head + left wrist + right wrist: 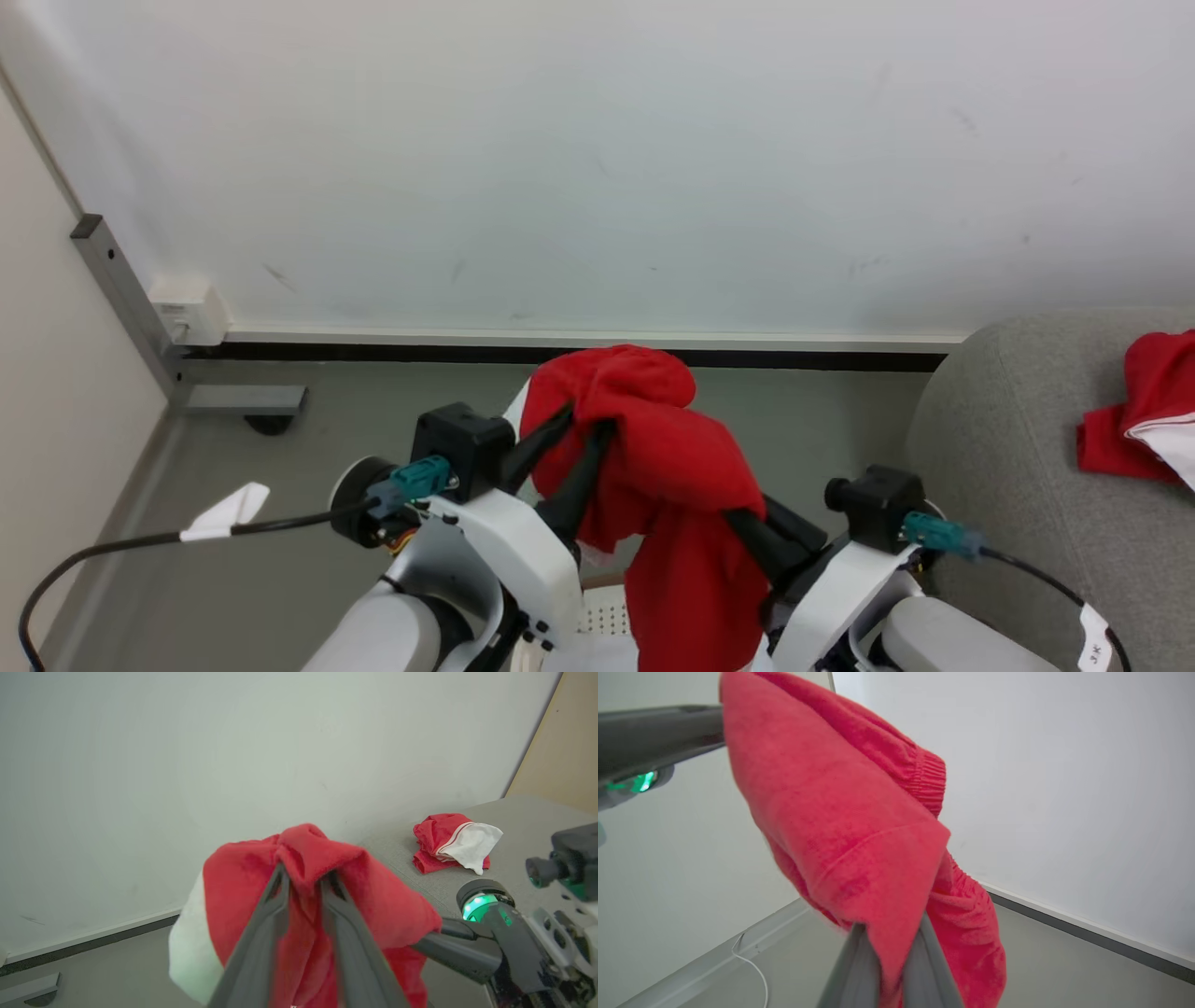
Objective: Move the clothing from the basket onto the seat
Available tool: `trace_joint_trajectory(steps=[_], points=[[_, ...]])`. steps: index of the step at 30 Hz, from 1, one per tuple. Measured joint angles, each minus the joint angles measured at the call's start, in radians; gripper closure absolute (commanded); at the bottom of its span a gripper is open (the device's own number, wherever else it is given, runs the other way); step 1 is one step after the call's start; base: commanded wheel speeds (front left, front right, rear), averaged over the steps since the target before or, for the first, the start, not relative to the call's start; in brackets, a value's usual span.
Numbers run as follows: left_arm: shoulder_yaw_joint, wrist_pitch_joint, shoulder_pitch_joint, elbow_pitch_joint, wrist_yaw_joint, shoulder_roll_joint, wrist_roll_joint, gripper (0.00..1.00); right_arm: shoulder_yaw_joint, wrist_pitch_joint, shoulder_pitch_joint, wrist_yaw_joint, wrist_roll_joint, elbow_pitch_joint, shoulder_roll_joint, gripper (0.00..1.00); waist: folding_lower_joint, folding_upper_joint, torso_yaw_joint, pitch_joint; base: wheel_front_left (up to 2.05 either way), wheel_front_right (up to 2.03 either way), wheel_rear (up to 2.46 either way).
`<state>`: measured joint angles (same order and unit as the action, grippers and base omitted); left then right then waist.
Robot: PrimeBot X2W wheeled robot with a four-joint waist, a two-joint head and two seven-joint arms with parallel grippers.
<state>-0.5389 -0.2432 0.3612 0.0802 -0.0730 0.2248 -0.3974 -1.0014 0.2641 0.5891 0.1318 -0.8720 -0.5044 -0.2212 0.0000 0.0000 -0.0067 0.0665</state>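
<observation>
A red garment (663, 467) hangs in the air between my two grippers, in front of the wall. My left gripper (583, 425) is opening at its upper fold, as the left wrist view (306, 872) shows, where a white part of the cloth (187, 956) hangs at the left. My right gripper (747, 532) is shut on the garment's lower right side, with cloth pinched between its fingers (892, 928). A sliver of the cream basket (602, 616) with small holes peeks out below the garment. The grey seat (1018, 448) stands at the right, and a red-and-white piece (1139, 411) lies on it.
A pale wall with a dark baseboard (579, 355) runs across behind. A grey metal post (126, 299) with a foot and a white socket box (187, 310) stand at the left. A black cable with a white tag (224, 513) trails from my left wrist over the grey floor.
</observation>
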Motion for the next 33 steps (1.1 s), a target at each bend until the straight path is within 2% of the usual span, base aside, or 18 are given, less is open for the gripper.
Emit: trace_joint_trajectory(steps=[10, 19, 27, 33], points=[[-0.018, 0.046, -0.026, -0.042, -0.004, -0.016, -0.003, 0.00, 0.249, 0.000, -0.053, 0.000, 0.045, 0.071, -0.077, 1.00, 0.0000, 0.0000, -0.070, -0.021, 0.00, 0.00, 0.00], [-0.069, 0.126, -0.043, -0.112, 0.021, -0.053, 0.000, 0.00, 0.439, 0.000, -0.104, 0.000, 0.093, 0.136, -0.126, 1.00, 0.0000, 0.0001, -0.176, -0.049, 0.00, 0.00, 0.00], [-0.094, 0.166, -0.038, -0.151, 0.037, -0.078, 0.001, 0.00, 0.495, 0.000, -0.148, 0.000, 0.109, 0.165, -0.139, 1.00, 0.0000, 0.0001, -0.275, -0.074, 0.00, 0.00, 0.00], [-0.113, 0.166, -0.022, -0.135, 0.046, -0.081, 0.007, 0.00, 0.561, 0.000, -0.155, 0.000, 0.118, 0.166, -0.128, 1.00, 0.0000, 0.0001, -0.313, -0.112, 0.00, 0.00, 0.00]])
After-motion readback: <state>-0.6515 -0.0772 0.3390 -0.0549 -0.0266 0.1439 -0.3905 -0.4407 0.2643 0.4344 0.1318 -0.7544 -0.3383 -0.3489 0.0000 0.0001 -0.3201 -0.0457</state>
